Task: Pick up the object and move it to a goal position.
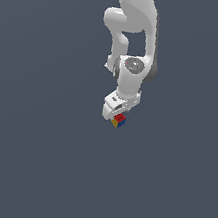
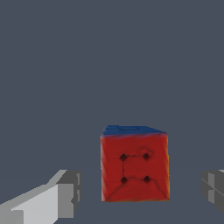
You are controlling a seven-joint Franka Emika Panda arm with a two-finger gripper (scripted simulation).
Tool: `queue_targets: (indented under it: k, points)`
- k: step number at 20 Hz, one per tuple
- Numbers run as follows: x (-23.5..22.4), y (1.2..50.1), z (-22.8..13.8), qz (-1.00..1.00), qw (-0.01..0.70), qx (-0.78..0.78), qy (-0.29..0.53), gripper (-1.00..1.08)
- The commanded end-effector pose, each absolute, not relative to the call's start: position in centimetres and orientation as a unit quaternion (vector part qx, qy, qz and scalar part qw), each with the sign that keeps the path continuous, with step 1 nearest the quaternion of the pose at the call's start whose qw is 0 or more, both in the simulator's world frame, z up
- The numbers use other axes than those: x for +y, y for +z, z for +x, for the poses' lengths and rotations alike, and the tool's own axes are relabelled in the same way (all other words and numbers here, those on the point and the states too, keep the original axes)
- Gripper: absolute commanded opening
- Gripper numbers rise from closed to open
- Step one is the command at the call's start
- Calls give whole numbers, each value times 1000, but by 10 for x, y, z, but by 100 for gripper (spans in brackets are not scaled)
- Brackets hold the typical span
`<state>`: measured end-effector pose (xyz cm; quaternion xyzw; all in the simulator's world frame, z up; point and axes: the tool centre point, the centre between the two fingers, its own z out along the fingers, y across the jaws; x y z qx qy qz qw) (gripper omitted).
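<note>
The object is a tiny cube [image 1: 118,120] with red, yellow and blue faces, on the flat grey surface. My white gripper [image 1: 116,114] points down directly over it, its fingers reaching down toward the cube. In the wrist view the cube [image 2: 134,168] shows a red face with a blue face at its edge and sits between the two grey fingertips [image 2: 70,192]. There is a clear gap on each side of the cube. My gripper [image 2: 141,192] is open and is still above the cube without touching it.
The grey surface [image 1: 31,158] stretches evenly all around with nothing else on it. The white arm [image 1: 132,29] rises above the gripper toward the top of the exterior view.
</note>
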<state>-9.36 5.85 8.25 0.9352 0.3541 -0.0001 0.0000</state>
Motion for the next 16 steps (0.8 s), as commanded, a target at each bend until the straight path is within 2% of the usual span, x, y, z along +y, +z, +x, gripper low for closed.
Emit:
queue_targets:
  k: [1, 16]
  points:
    - [58, 79, -94, 935, 0, 354, 0, 100]
    - [59, 33, -95, 934, 0, 357, 0, 100]
